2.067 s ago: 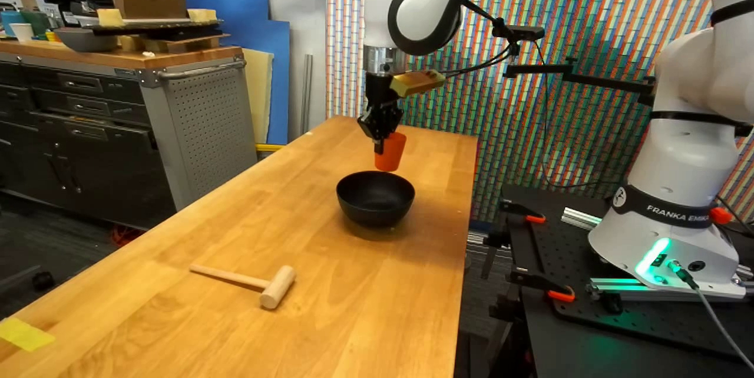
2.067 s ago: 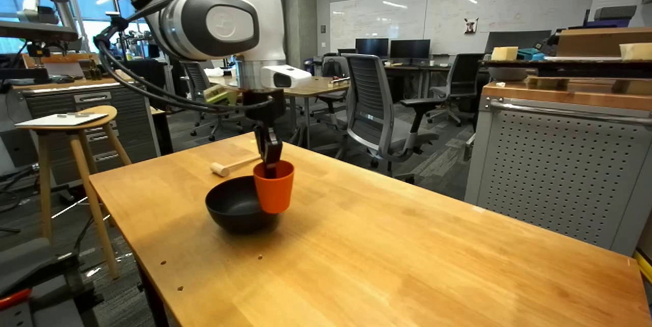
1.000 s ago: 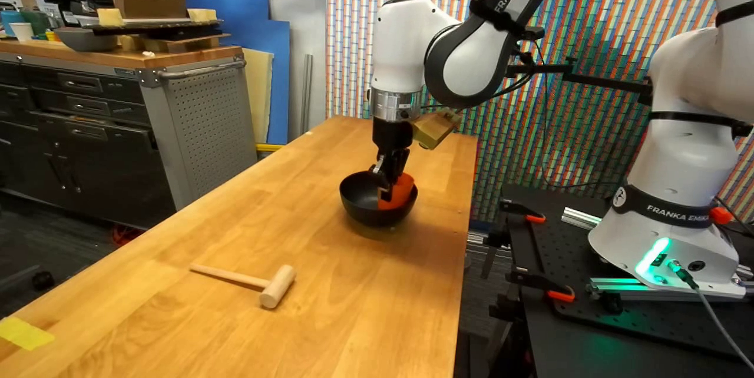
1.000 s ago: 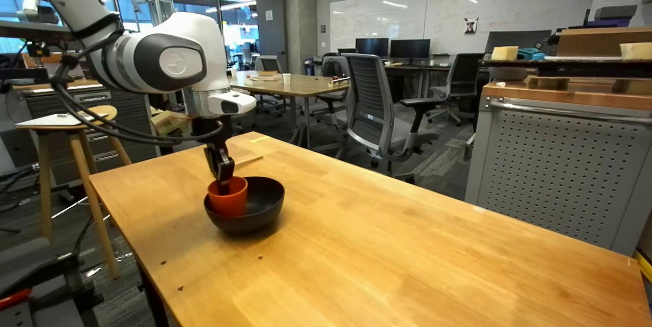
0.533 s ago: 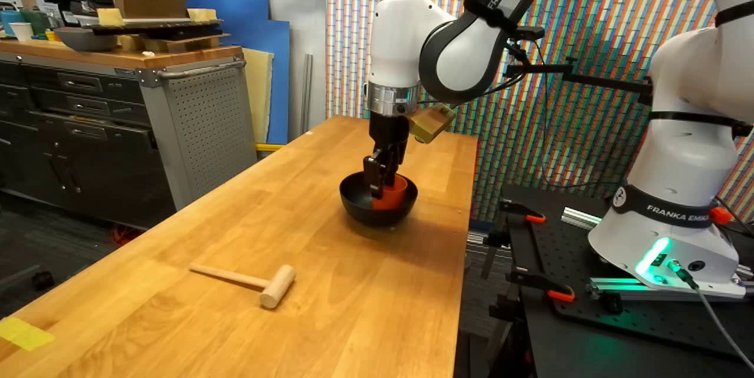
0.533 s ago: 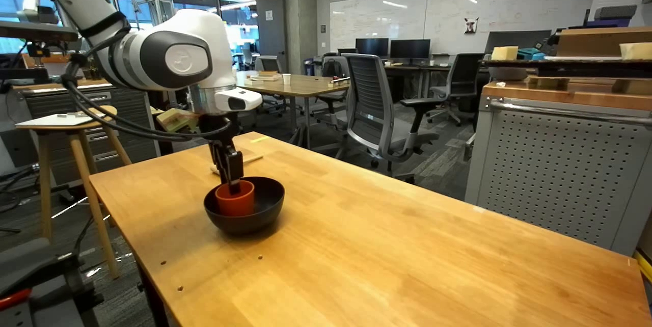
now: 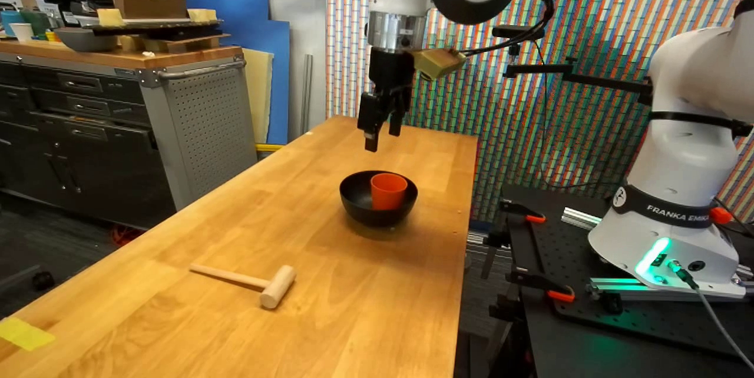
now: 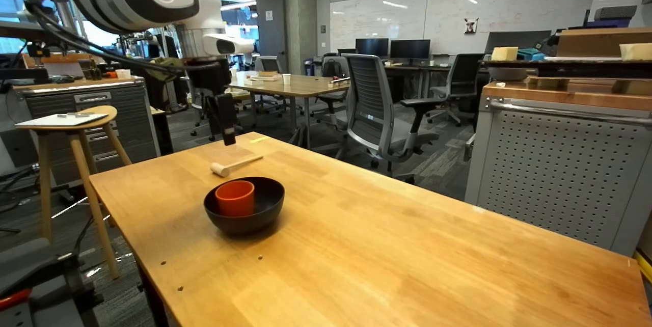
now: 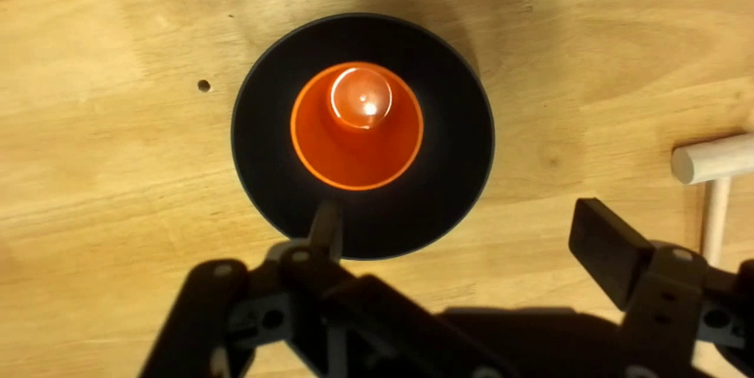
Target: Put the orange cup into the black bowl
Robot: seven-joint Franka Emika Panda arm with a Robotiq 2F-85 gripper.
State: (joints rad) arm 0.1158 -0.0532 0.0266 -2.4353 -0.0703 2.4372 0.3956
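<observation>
Inside the black bowl (image 7: 379,219): orange cup (image 7: 388,195), mouth up, resting right of the bowl's middle in an exterior view; placement judged done.

Gripper (image 9: 466,236): two fingers spread well apart, nothing between them; hangs above the cup and bowl, touching neither.

Cup handling: judged light, thin-walled plastic — fairly stiff, a little give at the lip; smooth, perhaps slippery; unlikely to break.

Cup hold: by judgement, pinch the wall at the rim, one finger inside and one outside — best where the gap to the bowl wall is widest; a low hold would have little room.

Wooden table (image 7: 353,325), count: orange cup 1; black bowl 1; wooden mallet (image 7: 277,288) 1; flat yellow strip (image 7: 25,334) 1.

Mallet: lying flat, near and left of the bowl in an exterior view, well apart from it.
</observation>
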